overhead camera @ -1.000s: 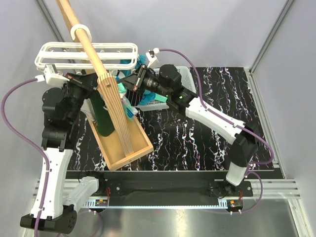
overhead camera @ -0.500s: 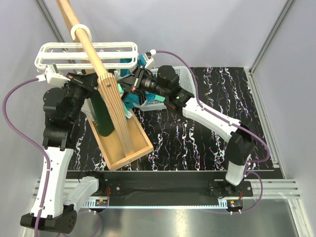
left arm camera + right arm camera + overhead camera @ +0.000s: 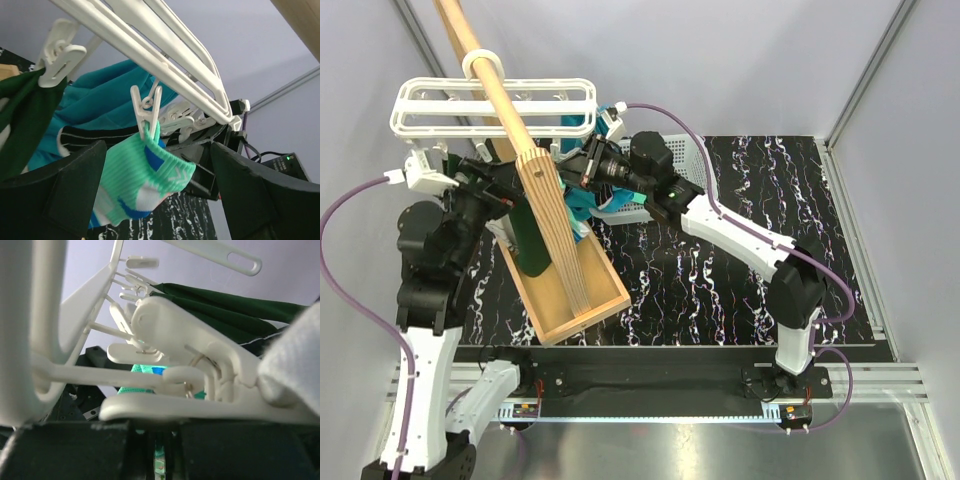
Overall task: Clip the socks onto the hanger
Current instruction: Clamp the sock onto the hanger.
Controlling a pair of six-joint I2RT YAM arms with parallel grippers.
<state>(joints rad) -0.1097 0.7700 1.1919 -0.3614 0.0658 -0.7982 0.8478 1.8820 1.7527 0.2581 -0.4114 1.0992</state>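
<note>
hanging from a clip [image 3: 146,107] on the hanger [image 3: 125,50], a mint sock [image 3: 145,175] shows between the spread left fingers [image 3: 70,200]; a blurred clip [image 3: 200,375] is close to the right fingers [image 3: 65,450], which are shut.

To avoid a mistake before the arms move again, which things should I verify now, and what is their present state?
1. Mint sock held in a clip: ok.
2. Hanger hooked around the wooden pole: ok.
3. Left claw open, holding nothing: ok.
4. Right claw close to a second clip: ok.
5. Right claw open or shut: shut.
6. White fabric inside the second clip: cannot tell.
</note>
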